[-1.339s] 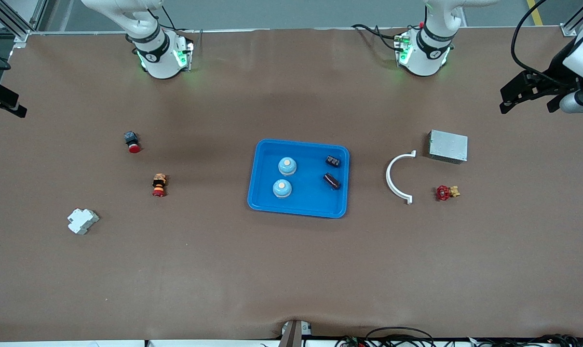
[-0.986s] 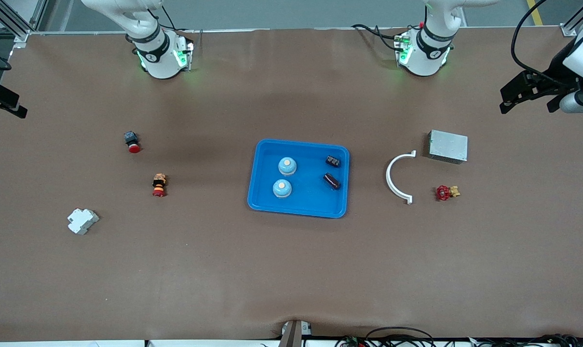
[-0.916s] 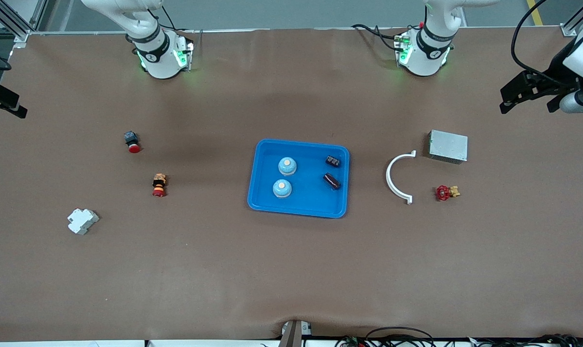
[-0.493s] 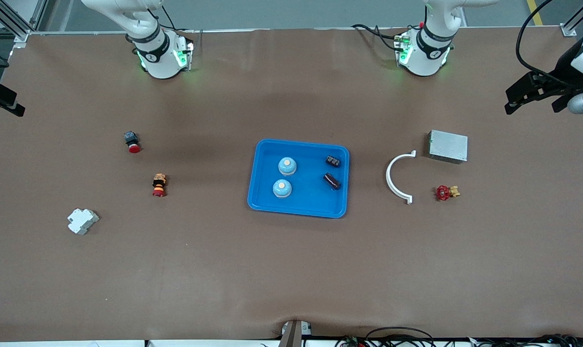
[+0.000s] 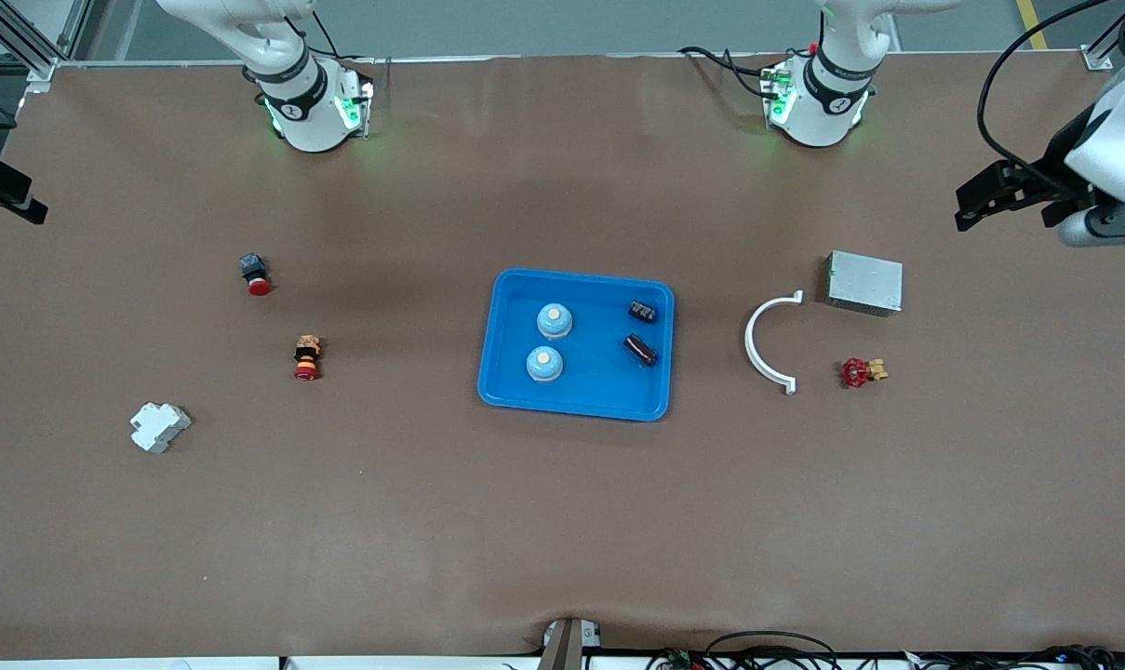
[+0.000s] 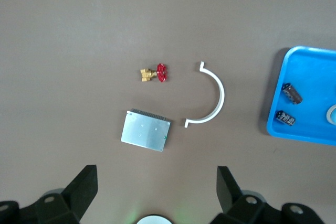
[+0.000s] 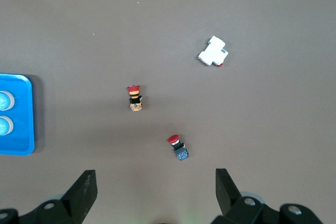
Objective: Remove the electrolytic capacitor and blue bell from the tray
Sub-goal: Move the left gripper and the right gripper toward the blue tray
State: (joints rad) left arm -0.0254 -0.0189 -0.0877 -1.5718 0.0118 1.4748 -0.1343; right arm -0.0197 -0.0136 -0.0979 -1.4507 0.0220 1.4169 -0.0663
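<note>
A blue tray point(image 5: 497, 372) lies mid-table. In it stand two light-blue bells point(image 5: 555, 321) point(image 5: 544, 364) toward the right arm's end, and two dark capacitors point(image 5: 643, 310) point(image 5: 640, 349) lie toward the left arm's end. My left gripper point(image 5: 1007, 191) is open and empty, high over the left arm's end of the table. Its wrist view point(image 6: 156, 192) shows the tray point(image 6: 294, 129) and both capacitors point(image 6: 292, 93) point(image 6: 285, 118). My right gripper point(image 5: 8, 197) is open and empty, over the right arm's end. Its wrist view point(image 7: 156, 192) shows the tray's edge point(image 7: 21, 148).
Toward the left arm's end lie a white curved piece point(image 5: 774, 376), a grey metal box point(image 5: 864, 282) and a red valve point(image 5: 860, 372). Toward the right arm's end lie a red push button point(image 5: 255, 273), an orange-and-red button point(image 5: 307, 357) and a white breaker point(image 5: 159, 426).
My left gripper has shifted slightly over the left arm's end of the table and its hand has tilted. The right gripper and the objects have not moved.
</note>
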